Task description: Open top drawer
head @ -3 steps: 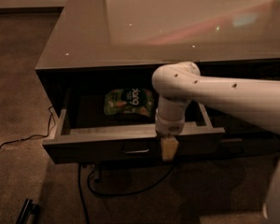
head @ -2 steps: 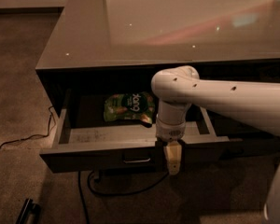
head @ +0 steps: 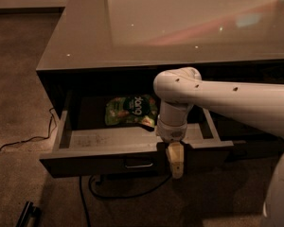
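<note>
Camera view: the top drawer (head: 109, 141) stands well out from under the tabletop (head: 180, 27), its grey floor bare at the front and a green snack bag (head: 131, 110) lying at the back. The gripper (head: 175, 161) hangs down over the drawer's front edge, just right of the metal pull (head: 138, 164). It is probably placed there to drag on the front panel. I cannot tell whether it is wide or narrow.
</note>
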